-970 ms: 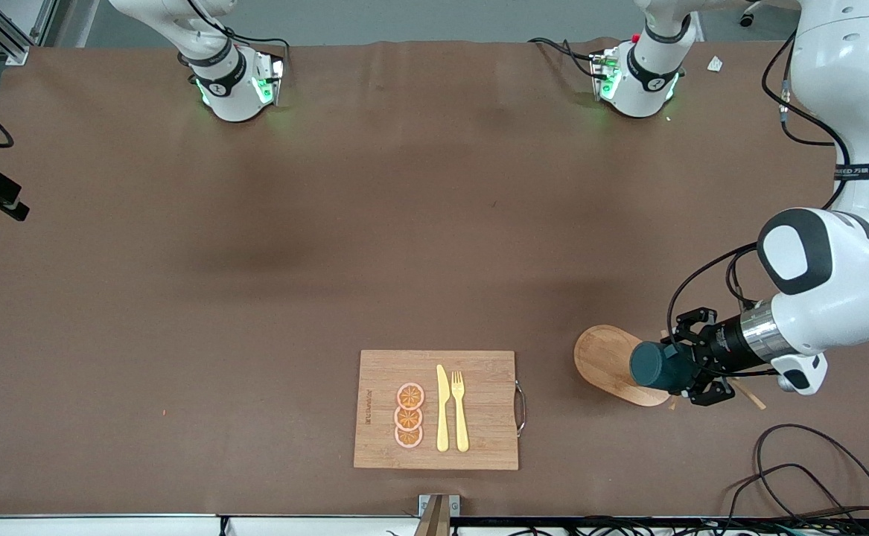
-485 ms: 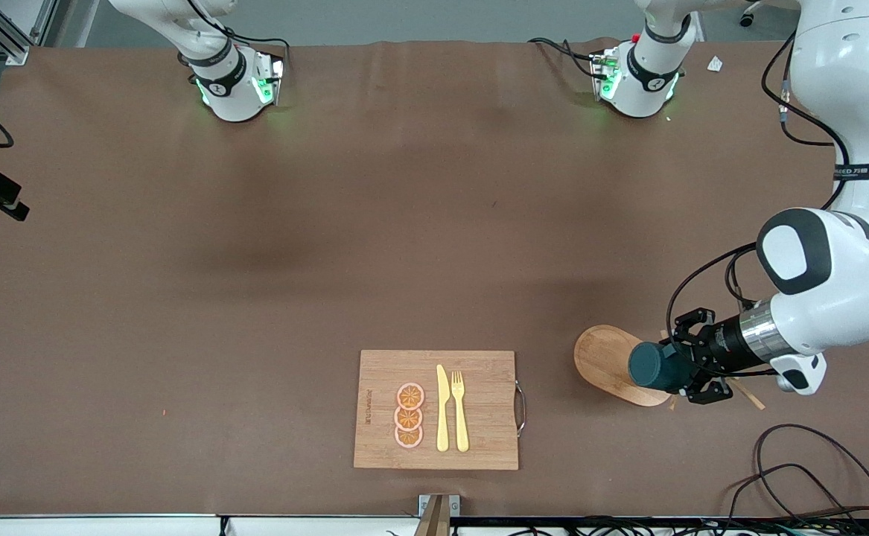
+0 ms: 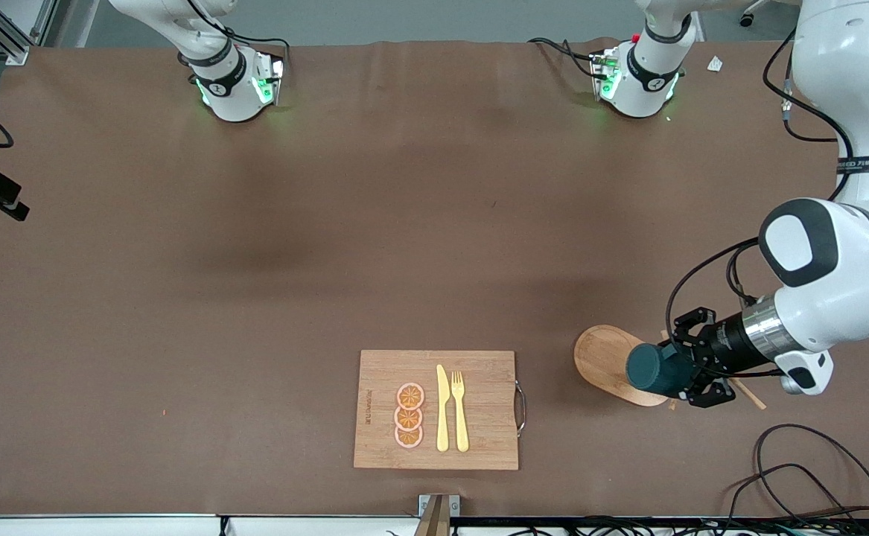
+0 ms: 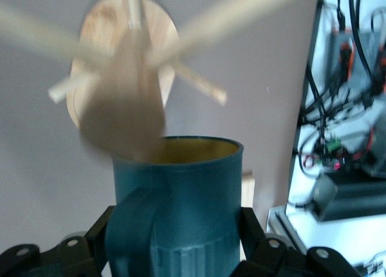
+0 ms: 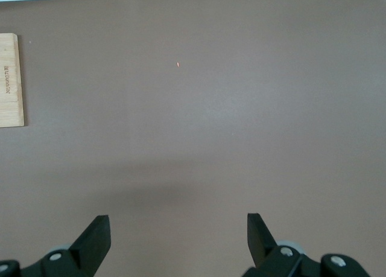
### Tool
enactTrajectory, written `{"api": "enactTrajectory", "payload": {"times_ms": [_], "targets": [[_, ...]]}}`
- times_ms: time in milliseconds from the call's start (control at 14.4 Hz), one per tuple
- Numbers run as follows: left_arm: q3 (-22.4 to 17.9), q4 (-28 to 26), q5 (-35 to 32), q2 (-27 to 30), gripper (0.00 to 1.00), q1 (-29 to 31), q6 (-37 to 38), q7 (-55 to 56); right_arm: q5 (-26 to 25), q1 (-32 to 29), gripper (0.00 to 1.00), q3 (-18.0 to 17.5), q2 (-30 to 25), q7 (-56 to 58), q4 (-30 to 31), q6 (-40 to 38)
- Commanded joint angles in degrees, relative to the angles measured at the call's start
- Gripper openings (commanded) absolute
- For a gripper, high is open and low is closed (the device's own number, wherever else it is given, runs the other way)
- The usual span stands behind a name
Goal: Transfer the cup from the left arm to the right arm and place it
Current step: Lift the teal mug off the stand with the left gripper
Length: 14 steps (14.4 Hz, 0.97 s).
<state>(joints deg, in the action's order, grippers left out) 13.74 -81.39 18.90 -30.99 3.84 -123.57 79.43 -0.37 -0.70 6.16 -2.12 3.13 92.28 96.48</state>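
Brown cloth covers the table (image 3: 255, 260), and a rectangular bamboo cutting board (image 3: 479, 372) with a metal handle serves as the landmark, lying close to the front camera's edge. Three orange slices (image 3: 409, 415) are stacked in a column on the board, and a yellow knife (image 3: 442, 408) and a yellow fork (image 3: 460, 411) are laid side by side next to them.

Toward the left arm's end of the table from the cutting board, a wooden mug stand is seen, with an oval base and thin wooden pegs. The cup (image 3: 654, 368), a dark teal mug with a ribbed wall, is held at that stand, tipped on its side so that its base faces the cutting board. It is clamped by the left gripper (image 3: 691, 366), whose black fingers are closed on its body. In the left wrist view the cup (image 4: 181, 204) is shown with its handle and yellowish inside, the fingers (image 4: 256, 235) pressed against both sides, and the stand's oval base (image 4: 102, 29) and blurred pegs in the background.

The right gripper (image 5: 178, 241) is seen in its own wrist view and at the left edge of the front view, its fingers spread wide with nothing between them, hanging over bare cloth with a corner of the cutting board (image 5: 11, 81) at the frame's edge. The right arm is waiting.
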Motion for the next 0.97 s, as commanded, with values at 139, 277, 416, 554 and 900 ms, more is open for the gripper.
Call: {"api": "enactTrajectory", "payload": {"times_ms": [139, 277, 416, 554, 900], "targets": [[0.68, -0.53, -8.77, 4.36, 0.68, -7.16, 3.07, 1.42, -0.78, -0.70, 1.00, -0.53, -1.49, 0.56, 1.50, 0.11], [0.68, -0.26, -14.39, 4.36, 0.68, -11.03, 3.07, 5.01, -0.78, -0.70, 1.00, -0.53, -1.49, 0.56, 1.50, 0.11], [0.68, -0.26, -21.16, 4.01, 0.68, -16.12, 3.07, 6.96, -0.78, -0.70, 1.00, -0.53, -1.49, 0.56, 1.50, 0.11], [0.24, -0.26, -26.96, 2.87, 0.68, -21.22, 3.07, 9.85, -0.78, -0.70, 1.00, -0.53, -1.49, 0.56, 1.50, 0.11], [0.33, -0.35, -49.44, -2.57, 0.69, -31.94, 3.07, 22.06, -0.78, -0.70, 1.00, -0.53, -1.49, 0.56, 1.59, 0.11]]}}
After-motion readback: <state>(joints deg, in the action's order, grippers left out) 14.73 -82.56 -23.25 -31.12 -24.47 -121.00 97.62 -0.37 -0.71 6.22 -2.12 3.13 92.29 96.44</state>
